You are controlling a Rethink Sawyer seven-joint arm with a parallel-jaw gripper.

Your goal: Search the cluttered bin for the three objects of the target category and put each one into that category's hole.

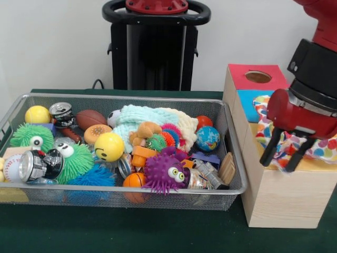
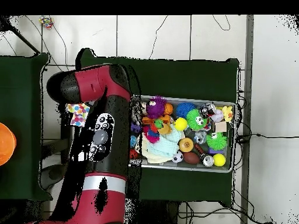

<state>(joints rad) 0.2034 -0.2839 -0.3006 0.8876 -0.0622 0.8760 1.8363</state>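
Gripper [image 1: 287, 154] is above the wooden box [image 1: 284, 195], jaws released, just over the polka-dot cloth [image 1: 321, 148].

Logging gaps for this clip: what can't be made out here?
- Wooden box: overhead, almost wholly under the arm.
- Polka-dot cloth: front view, gripper hides part of it; whether they touch is unclear.
- Bin: lower items buried under toys.
- Target category: not shown.

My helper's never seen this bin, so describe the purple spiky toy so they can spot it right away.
Look in the wire-mesh bin, at its front edge right of centre. The purple spiky toy sits beside the small orange basketball. It is the only purple spiky toy, with two googly eyes.
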